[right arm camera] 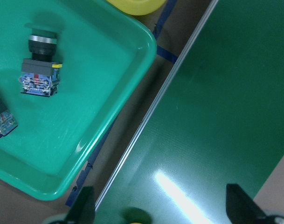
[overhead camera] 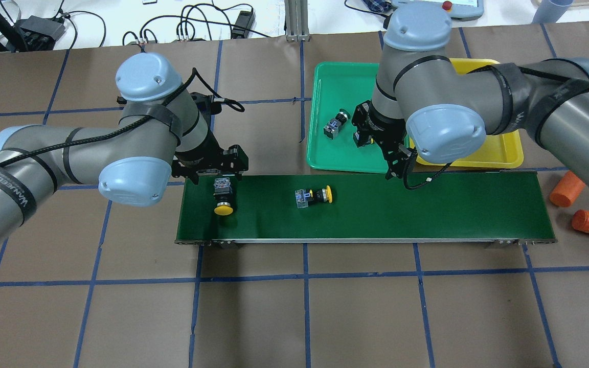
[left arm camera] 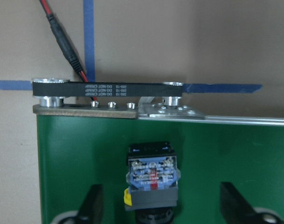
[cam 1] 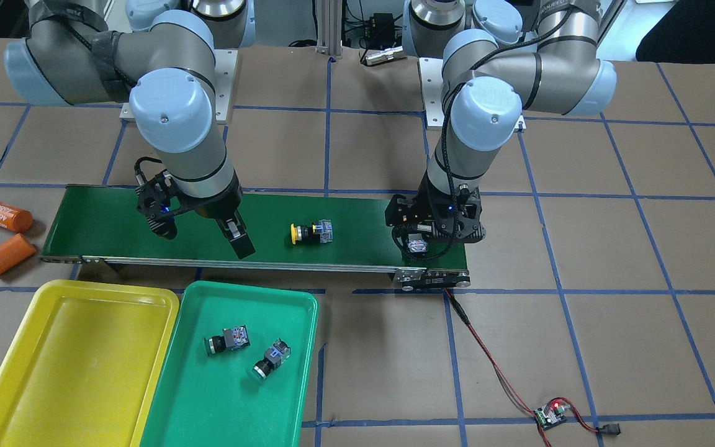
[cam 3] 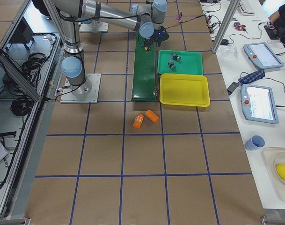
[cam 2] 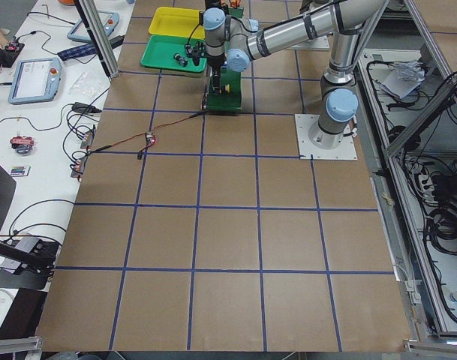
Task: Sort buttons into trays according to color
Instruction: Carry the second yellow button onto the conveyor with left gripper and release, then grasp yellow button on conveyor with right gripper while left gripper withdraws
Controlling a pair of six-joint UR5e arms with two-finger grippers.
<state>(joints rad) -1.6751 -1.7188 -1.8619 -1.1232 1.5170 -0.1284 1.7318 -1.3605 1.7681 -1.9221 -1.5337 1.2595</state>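
A yellow-capped button (overhead camera: 223, 197) lies at the conveyor's end, below the spread fingers (left arm camera: 93, 205) of my left gripper (overhead camera: 218, 176). The fingers stand clear of its body (left arm camera: 151, 179), so the gripper is open above it. A second yellow button (cam 1: 312, 233) lies on its side mid-belt. Two green-capped buttons (cam 1: 227, 340) (cam 1: 272, 359) lie in the green tray (cam 1: 208, 403). The yellow tray (cam 1: 72, 366) beside it holds nothing. My right gripper (cam 1: 205, 239) hangs open over the belt's middle, near the green tray's edge (right arm camera: 132, 70), with nothing between its fingers.
The dark-green conveyor belt (cam 1: 357, 248) runs across the table. Two orange cylinders (cam 1: 5, 215) (cam 1: 7, 254) lie past its end by the yellow tray. A red-and-black wire leads from the belt to a small circuit board (cam 1: 550, 416).
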